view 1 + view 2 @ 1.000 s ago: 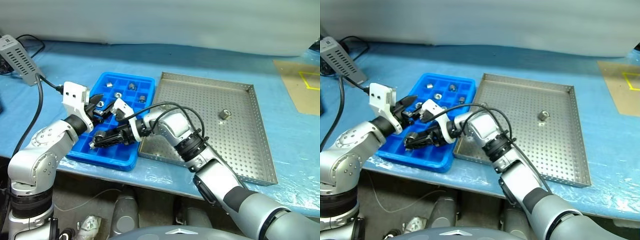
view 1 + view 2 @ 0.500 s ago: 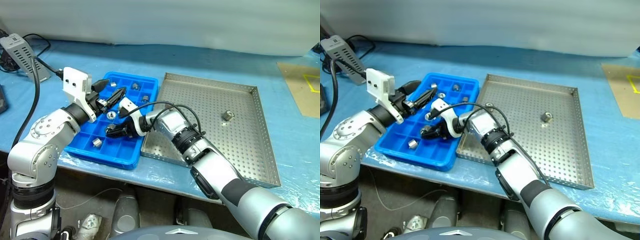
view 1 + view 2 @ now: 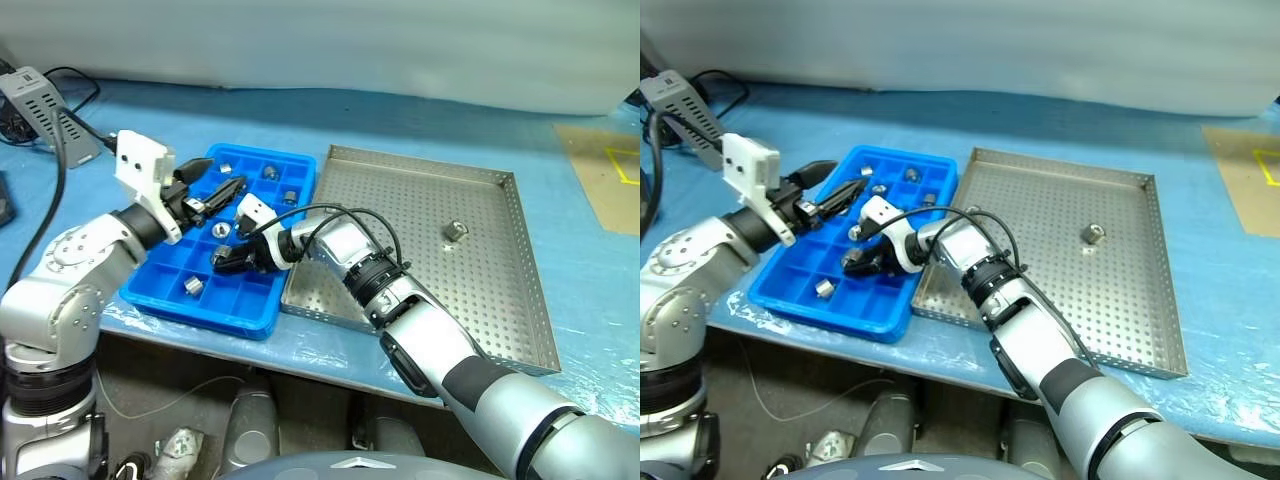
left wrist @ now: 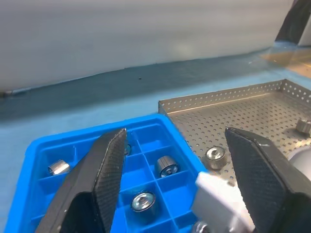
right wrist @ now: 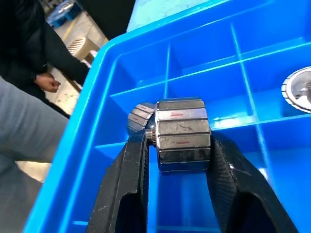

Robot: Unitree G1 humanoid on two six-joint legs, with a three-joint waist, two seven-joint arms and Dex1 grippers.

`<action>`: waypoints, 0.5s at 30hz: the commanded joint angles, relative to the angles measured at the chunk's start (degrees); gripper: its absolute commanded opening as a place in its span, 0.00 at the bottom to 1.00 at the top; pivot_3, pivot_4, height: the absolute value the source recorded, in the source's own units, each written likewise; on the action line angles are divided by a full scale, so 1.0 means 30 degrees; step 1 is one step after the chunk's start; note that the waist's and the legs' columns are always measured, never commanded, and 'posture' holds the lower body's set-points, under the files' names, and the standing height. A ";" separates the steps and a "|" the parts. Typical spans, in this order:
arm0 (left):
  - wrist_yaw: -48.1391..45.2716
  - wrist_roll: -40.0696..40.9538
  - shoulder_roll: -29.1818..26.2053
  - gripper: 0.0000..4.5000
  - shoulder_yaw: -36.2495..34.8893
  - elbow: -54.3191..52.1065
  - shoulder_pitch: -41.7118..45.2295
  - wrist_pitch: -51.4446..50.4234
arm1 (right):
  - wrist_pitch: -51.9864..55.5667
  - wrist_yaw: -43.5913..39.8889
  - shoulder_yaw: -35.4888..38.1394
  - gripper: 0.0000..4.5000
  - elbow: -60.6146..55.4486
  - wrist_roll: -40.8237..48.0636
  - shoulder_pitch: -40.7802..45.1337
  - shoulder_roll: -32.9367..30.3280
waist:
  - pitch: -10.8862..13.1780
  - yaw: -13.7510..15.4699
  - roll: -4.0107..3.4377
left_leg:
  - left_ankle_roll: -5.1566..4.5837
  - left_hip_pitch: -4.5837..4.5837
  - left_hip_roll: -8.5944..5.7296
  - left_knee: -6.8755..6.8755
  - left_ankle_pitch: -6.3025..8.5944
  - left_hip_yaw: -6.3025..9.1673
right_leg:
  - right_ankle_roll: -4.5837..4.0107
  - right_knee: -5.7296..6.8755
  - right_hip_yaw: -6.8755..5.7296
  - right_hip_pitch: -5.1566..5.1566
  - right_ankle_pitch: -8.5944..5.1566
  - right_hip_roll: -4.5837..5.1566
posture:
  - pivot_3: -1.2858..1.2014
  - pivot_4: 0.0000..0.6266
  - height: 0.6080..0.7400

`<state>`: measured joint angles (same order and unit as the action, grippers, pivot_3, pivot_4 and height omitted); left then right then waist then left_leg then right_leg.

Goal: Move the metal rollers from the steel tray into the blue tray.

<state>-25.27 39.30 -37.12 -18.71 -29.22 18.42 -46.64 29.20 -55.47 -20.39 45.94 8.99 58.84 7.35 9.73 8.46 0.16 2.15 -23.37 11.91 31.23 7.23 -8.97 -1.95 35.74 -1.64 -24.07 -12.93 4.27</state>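
My right end effector (image 5: 177,141) sits low inside the blue tray (image 3: 150,290), fingers pinching a metal roller (image 5: 183,135) between them over a middle compartment. My left end effector (image 3: 205,185) hovers above the tray's far-left part, spread with nothing between. Other rollers (image 3: 192,285) lie in separate compartments. Two rollers stand on the steel tray (image 3: 520,300), one near its left wall, the other with open perforated floor all around it.

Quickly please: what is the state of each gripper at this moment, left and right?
Left gripper: open, holding nothing, above the blue tray.
Right gripper: closed on a metal roller over a tray compartment.
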 commanded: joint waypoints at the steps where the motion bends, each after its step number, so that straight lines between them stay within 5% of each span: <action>1: -0.0658 -0.0080 -0.0831 0.76 -0.1124 0.0315 -0.0272 0.0670 | -0.0048 -0.0537 0.0134 0.65 -0.1135 0.0038 -0.0355 0.0270 | 0.0000 -0.0014 0.0001 | 0.0000 -0.0001 0.0000 -0.0001 0.0000 -0.0001 | 0.0000 -0.0001 0.0000 -0.0002 0.0000 -0.0001 | 0.60 0.24 1.00; 3: -0.0827 -0.0139 -0.1073 0.76 -0.1286 0.0597 -0.0283 0.0867 | 0.0280 -0.0516 0.0128 0.79 -0.1602 0.0019 -0.0437 0.0175 | 0.0000 0.0020 0.0000 | 0.0000 -0.0015 0.0005 -0.0001 0.0000 0.0000 | 0.0000 -0.0005 -0.0001 -0.0009 0.0000 -0.0008 | 0.60 0.24 1.00; 15: -0.1865 -0.0030 -0.1083 0.76 -0.0385 0.1338 0.0355 0.1538 | 0.2760 -0.2234 0.4746 0.79 -0.7361 0.4110 -0.0735 -0.3297 | 0.0000 0.0045 0.0006 | 0.0006 -0.0049 -0.0003 0.0021 -0.0005 0.0013 | 0.0008 0.0000 -0.0006 -0.0019 0.0006 -0.0007 | 0.58 0.24 1.00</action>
<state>-29.90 38.36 -39.81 -19.56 -24.57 18.38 -43.01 36.59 -61.37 -9.86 28.08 17.55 55.62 -1.61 9.73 8.59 0.18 2.17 -23.51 11.90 31.30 7.22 -8.95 -1.92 35.74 -1.65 -24.12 -12.91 4.24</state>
